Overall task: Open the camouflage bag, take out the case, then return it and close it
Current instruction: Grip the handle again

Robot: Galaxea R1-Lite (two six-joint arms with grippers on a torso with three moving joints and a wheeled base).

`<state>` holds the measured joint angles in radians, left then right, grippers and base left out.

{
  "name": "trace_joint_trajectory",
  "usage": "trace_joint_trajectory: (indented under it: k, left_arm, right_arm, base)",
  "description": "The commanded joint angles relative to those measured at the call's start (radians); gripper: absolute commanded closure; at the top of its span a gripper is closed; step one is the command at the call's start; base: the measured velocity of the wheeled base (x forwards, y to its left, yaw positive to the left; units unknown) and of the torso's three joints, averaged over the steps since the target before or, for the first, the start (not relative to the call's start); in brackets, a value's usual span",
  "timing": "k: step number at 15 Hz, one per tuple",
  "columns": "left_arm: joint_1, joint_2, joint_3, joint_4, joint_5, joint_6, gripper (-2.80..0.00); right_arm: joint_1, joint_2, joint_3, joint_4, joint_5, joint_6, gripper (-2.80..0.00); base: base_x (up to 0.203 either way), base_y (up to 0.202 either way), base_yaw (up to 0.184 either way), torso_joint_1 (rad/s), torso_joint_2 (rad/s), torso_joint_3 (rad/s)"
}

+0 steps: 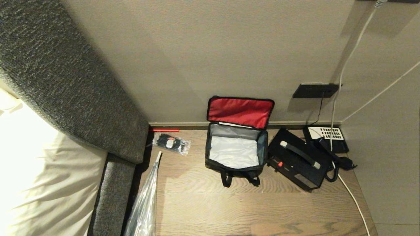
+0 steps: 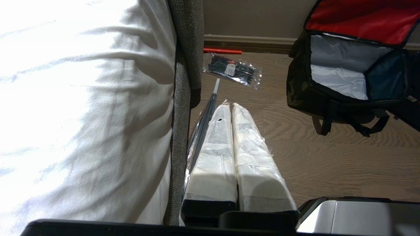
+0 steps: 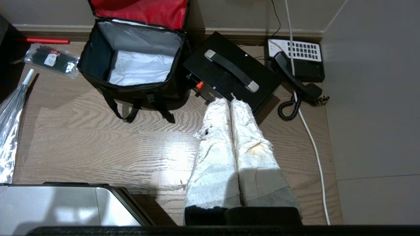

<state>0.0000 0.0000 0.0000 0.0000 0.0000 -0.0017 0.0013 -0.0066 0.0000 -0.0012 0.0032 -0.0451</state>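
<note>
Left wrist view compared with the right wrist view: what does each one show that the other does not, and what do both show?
Only the left wrist view shows the white bedding, the grey bed edge and the left gripper, shut and holding nothing.

Only the right wrist view shows the whole case lying outside the bag, the telephone, the white cable and the right gripper, shut and empty.

Both show the camouflage bag, open and empty, the clear packet, the red stick and the wooden floor.

Warm dim indoor light, sharp focus; the bedding (image 1: 39, 164) glares white, overexposed, and shadows fall soft.
</note>
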Motion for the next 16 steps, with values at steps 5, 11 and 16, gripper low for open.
trace_joint_trajectory:
  k: [5, 11, 16]
  left_arm:
    - [0.0, 0.0, 0.0, 0.0, 0.0, 0.0, 0.0]
    - [0.0, 0.0, 0.0, 0.0, 0.0, 0.0, 0.0]
    - [0.0, 0.0, 0.0, 0.0, 0.0, 0.0, 0.0]
  right_arm:
    - [0.0, 0.007, 0.0, 0.0, 0.0, -0.001, 0.0]
    - [0.0, 0.007, 0.0, 0.0, 0.001, -0.001, 0.0]
    - [0.0, 0.007, 0.0, 0.0, 0.001, -0.001, 0.0]
  base:
    - [0.0, 0.0, 0.0, 0.0, 0.0, 0.0]
    - [0.0, 0.0, 0.0, 0.0, 0.0, 0.0]
    - [0.0, 0.0, 0.0, 0.0, 0.0, 0.0]
